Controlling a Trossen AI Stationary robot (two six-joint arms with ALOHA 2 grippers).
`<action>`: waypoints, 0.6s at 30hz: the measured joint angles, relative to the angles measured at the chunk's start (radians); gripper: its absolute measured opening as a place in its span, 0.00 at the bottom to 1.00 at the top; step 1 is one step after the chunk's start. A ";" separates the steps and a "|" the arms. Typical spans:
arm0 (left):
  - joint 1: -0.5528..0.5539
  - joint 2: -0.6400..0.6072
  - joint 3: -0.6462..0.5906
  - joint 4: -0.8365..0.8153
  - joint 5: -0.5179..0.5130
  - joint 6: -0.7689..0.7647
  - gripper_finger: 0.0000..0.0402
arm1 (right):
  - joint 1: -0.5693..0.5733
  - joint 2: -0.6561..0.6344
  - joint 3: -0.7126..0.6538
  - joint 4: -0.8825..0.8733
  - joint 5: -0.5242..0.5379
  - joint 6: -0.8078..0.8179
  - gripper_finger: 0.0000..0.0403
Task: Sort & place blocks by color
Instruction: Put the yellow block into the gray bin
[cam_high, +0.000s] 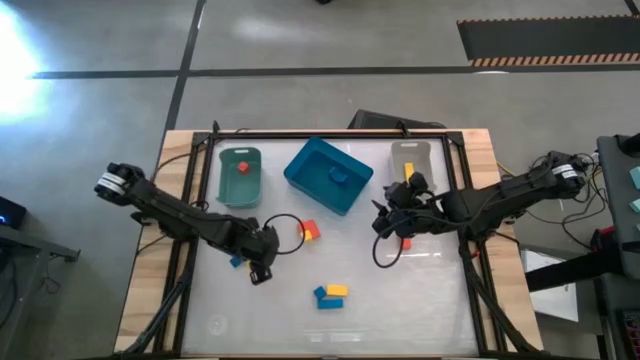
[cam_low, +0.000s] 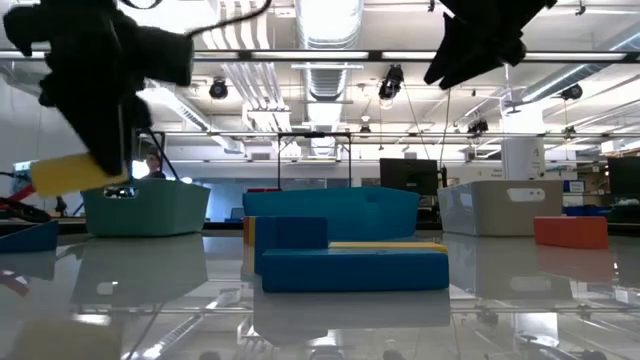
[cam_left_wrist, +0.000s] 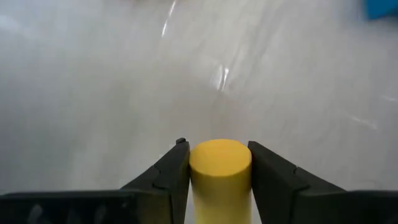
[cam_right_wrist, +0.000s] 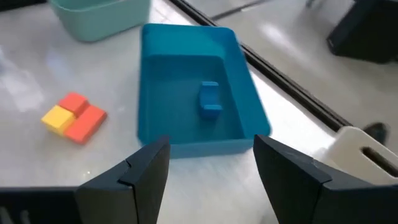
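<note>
Blocks are lying in several places. A yellow cylinder (cam_left_wrist: 220, 168) is sitting between the fingers of the left pincer (cam_left_wrist: 219, 171), which is closing on both its sides and holding it clear of the bench (cam_high: 420, 300) (the low view is showing it raised above the surface, at the left). Near the bench middle, a red and yellow cluster (cam_high: 310, 231) is resting in the open, and toward the front edge a blue and yellow group (cam_high: 331, 294) is lying together, pieces touching. A small blue block (cam_high: 236, 262) is sitting just beside the left arm. One red block (cam_high: 242, 167) is lying inside the green bin (cam_high: 240, 196), one blue block (cam_high: 339, 178) inside the blue bin (cam_high: 305, 161), and one yellow block (cam_high: 408, 168) inside the grey bin (cam_high: 428, 152). An orange-red block (cam_high: 405, 243) is showing under the right arm.

The three bins are standing in a row along the far side of the bench, the blue one tilted. The right pincer (cam_right_wrist: 211, 165) is hanging with its fingers standing wide apart and gripping nothing, near the blue bin, between it and the grey bin.
</note>
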 joint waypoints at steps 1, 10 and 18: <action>0.001 -0.021 0.000 0.004 -0.009 0.041 0.29 | 0.001 0.000 -0.013 0.036 -0.007 -0.016 0.56; 0.012 -0.206 -0.043 0.424 -0.219 0.403 0.30 | 0.001 0.002 -0.177 0.614 -0.249 -0.366 0.56; 0.019 -0.216 -0.124 0.978 -0.223 0.763 0.30 | 0.001 0.002 -0.299 1.101 -0.502 -0.580 0.56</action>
